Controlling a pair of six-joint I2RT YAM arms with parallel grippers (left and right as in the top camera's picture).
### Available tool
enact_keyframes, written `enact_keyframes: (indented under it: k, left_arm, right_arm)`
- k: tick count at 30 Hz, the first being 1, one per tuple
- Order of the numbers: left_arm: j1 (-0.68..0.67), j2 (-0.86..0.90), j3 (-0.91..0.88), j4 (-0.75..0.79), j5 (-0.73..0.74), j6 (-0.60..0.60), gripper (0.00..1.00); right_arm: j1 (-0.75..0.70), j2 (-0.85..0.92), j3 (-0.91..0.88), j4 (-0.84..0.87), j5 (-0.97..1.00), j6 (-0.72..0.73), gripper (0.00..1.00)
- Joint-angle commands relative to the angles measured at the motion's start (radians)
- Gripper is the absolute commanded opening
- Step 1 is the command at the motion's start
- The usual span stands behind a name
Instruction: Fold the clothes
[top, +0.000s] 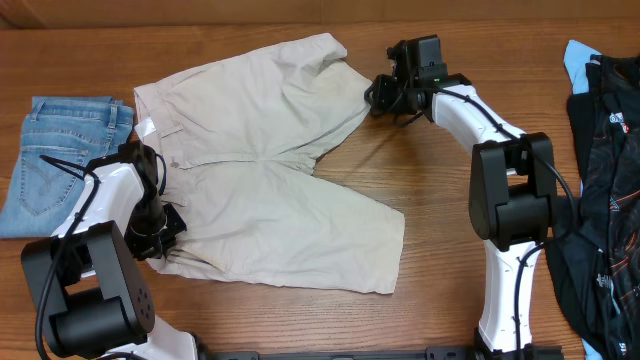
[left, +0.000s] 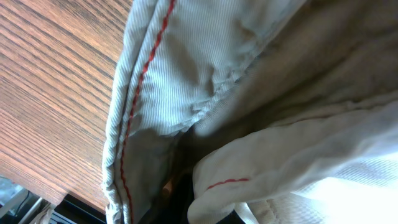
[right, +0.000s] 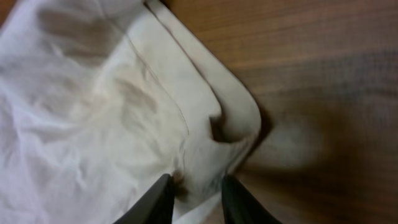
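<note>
The light beige shorts (top: 270, 190) lie spread flat on the wooden table, waistband to the left and both legs pointing right. My left gripper (top: 160, 238) sits at the near-left waistband corner. In the left wrist view the shorts' fabric with red stitching (left: 249, 74) covers the fingers, so it looks shut on the waistband. My right gripper (top: 375, 97) is at the hem corner of the far leg. In the right wrist view its part-open fingers (right: 196, 190) straddle a puckered fold of the shorts' hem (right: 93, 106), with a shadow under that corner.
Folded light-blue jeans (top: 60, 160) lie at the left edge, close to the left arm. Black patterned garments (top: 605, 180) with a sky-blue piece (top: 578, 60) lie at the right edge. Bare wood table (top: 430, 260) shows right of the shorts.
</note>
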Motion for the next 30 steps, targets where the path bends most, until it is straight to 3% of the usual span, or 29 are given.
enact_keyframes:
  k: [1,6,10,13,17,30]
  left_arm:
    - [0.003,-0.013,0.022,0.002,0.008,-0.021,0.07]
    - [0.003,-0.013,0.022,0.001,0.008,-0.020,0.07]
    - [0.003,-0.013,0.022,0.001,0.008,-0.011,0.07]
    - [0.003,-0.013,0.022,0.004,0.008,-0.008,0.08]
    - [0.003,-0.013,0.022,0.004,0.008,-0.008,0.09]
    - [0.003,-0.013,0.022,0.004,0.009,-0.006,0.09]
  right_arm:
    - [-0.050,-0.009,0.046,-0.069,0.050,0.002,0.26]
    - [-0.140,-0.111,0.061,-0.231,0.197,0.002,0.24]
    - [-0.163,-0.142,0.061,-0.244,0.108,-0.006,0.27]
    - [-0.146,-0.136,0.052,-0.245,0.055,-0.006,0.51]
    - [-0.090,-0.117,0.045,-0.196,0.045,-0.006,0.66]
    - [0.024,0.058,0.045,0.042,0.084,0.104,0.71]
